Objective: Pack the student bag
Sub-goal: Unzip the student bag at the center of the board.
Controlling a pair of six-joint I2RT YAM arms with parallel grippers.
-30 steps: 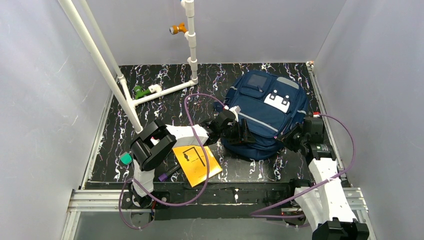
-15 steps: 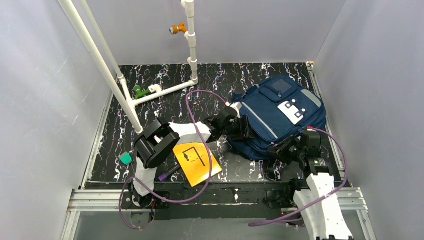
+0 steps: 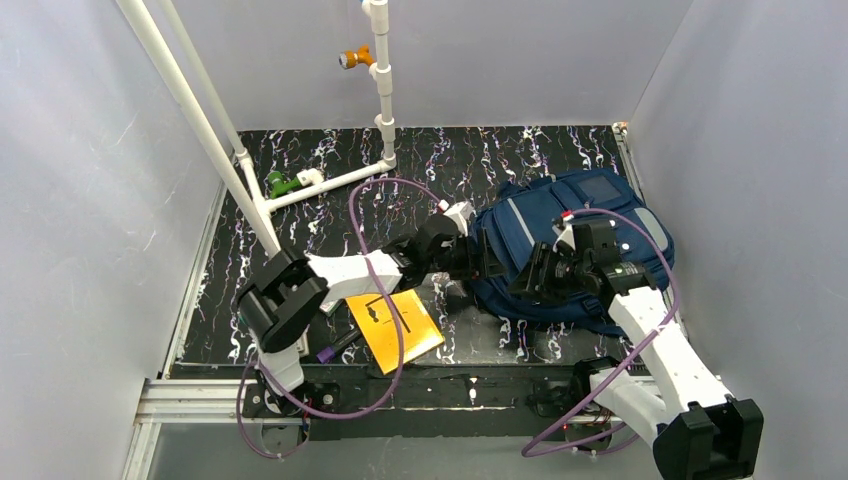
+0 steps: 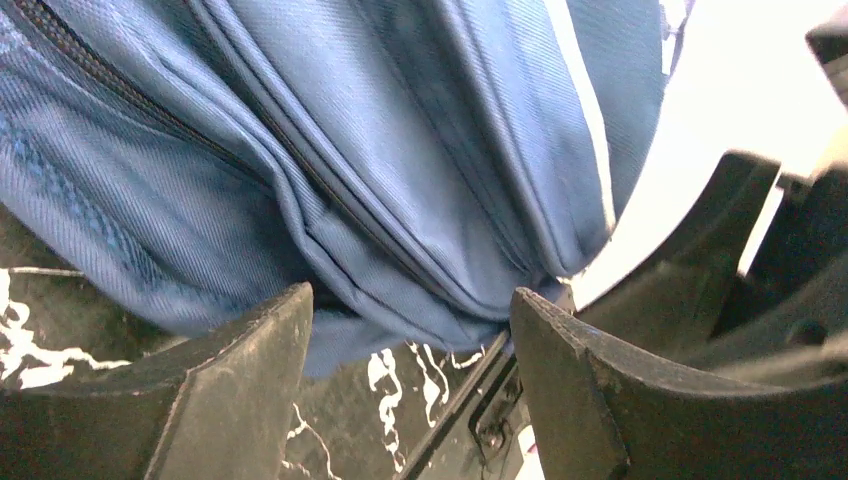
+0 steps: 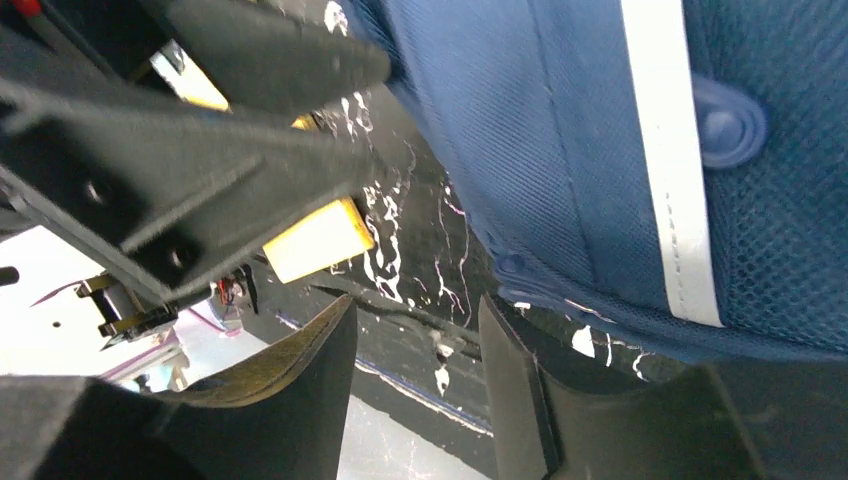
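The student bag (image 3: pixel 520 225), navy blue with a grey stripe, lies on the right half of the table, turned toward the right wall. My left gripper (image 3: pixel 484 262) is at the bag's left edge. In the left wrist view it (image 4: pixel 405 335) is open, and the bag's (image 4: pixel 380 130) zipped seam hangs down to the fingertips. My right gripper (image 3: pixel 522 280) hovers over the bag's near left corner. In the right wrist view it (image 5: pixel 415 390) is open with only table between its fingers, and the bag (image 5: pixel 560 130) lies up and to the right.
A yellow booklet (image 3: pixel 392 325) lies near the front edge under the left arm, with a purple-tipped pen (image 3: pixel 326 352) beside it. A white pipe frame (image 3: pixel 330 180) with a green fitting (image 3: pixel 279 185) stands at the back left. Grey walls close in the table.
The bag has swung clockwise toward the right wall. The right arm came from the bag's right side to over its near left corner and opened. The left gripper opened wider.
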